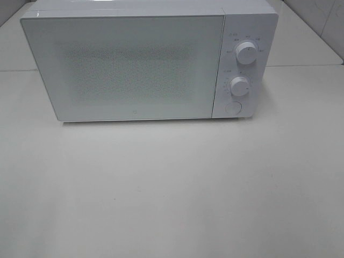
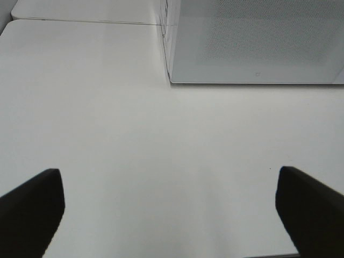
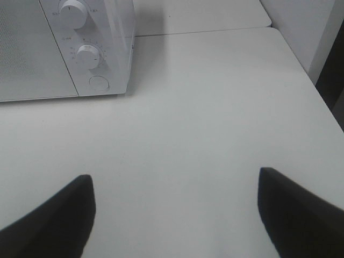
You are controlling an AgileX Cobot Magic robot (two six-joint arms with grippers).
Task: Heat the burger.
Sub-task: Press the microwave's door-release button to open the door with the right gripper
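The microwave (image 1: 129,64) stands shut at the back of the white table (image 1: 172,188), and the burger is nowhere to be seen in any of the 3 views; whether it sits behind the pale, speckled door (image 1: 123,67) I cannot tell. With the door closed, I judge the step in hand to be at the control panel, most likely the round button (image 1: 233,107) at its foot, and the right arm faces that corner. To do it well, the arm should come in square to the button and push straight, staying below the lower knob (image 1: 239,86) just above it so the setting is not nudged, while the left arm keeps off the door front in case the door swings out. The right gripper (image 3: 174,174) hangs over bare table with its jaws spread wide, holding and touching nothing. The left gripper (image 2: 167,171) is spread just as wide over the table before the oven's other corner, also empty.
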